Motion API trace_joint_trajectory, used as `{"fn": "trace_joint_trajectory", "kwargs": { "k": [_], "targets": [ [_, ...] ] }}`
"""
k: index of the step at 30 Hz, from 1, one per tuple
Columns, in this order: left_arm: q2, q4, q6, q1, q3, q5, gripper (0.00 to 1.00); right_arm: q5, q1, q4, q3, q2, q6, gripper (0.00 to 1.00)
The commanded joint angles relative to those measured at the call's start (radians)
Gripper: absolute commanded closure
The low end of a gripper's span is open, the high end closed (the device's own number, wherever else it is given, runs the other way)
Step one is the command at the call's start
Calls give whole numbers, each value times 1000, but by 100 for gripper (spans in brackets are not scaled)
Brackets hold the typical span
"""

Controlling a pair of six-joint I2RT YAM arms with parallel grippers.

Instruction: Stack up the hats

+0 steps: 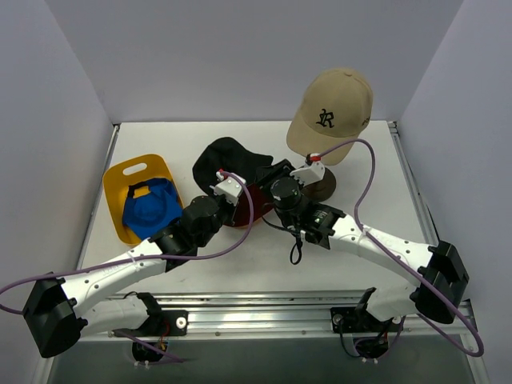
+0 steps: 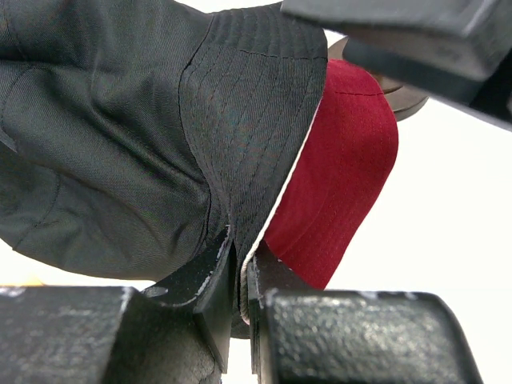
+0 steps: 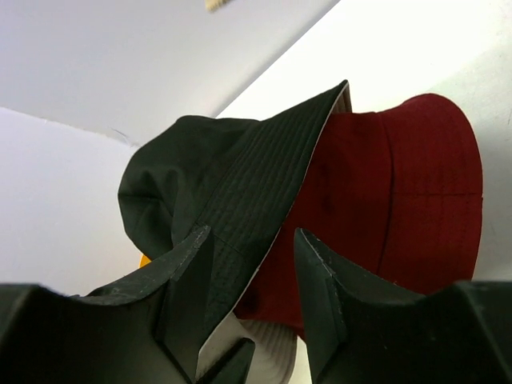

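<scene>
The black bucket hat (image 1: 226, 157) lies partly over the dark red bucket hat (image 1: 250, 210) at mid-table. My left gripper (image 1: 242, 200) is shut on the black hat's brim (image 2: 232, 152), with the red hat (image 2: 344, 160) just behind it. My right gripper (image 1: 274, 179) is open, its jaws on either side of the black brim (image 3: 240, 184), with the red hat (image 3: 400, 192) beyond it. The tan baseball cap (image 1: 334, 102) with a dark logo sits on a stand at the back right. The bright blue cap (image 1: 150, 208) lies in the yellow tray (image 1: 120, 180) at the left.
The stand's dark round base (image 1: 318, 189) is right beside my right gripper. White walls close the table at the back and sides. A metal rail (image 1: 264, 308) runs along the near edge.
</scene>
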Motion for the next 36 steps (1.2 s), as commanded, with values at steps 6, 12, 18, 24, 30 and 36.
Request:
{"fn": "trace_joint_trajectory", "kwargs": {
  "k": [6, 12, 18, 24, 30, 36],
  "targets": [
    [-22, 41, -10, -12, 2, 28, 83, 15, 0, 25, 22, 44, 42, 59],
    [-26, 41, -10, -12, -1, 31, 83, 48, 2, 57, 8, 48, 47, 75],
    [-32, 37, -10, -12, 2, 33, 83, 91, -9, 63, -49, 14, 57, 100],
    [-49, 8, -13, -12, 23, 46, 67, 99, -21, 63, -102, -5, 47, 100],
    [-110, -43, -19, -12, 69, 40, 61, 113, -40, 79, -150, -37, 22, 100],
    [-192, -66, -91, -11, 118, -4, 54, 96, -43, 123, -191, -57, -59, 100]
  ]
}}
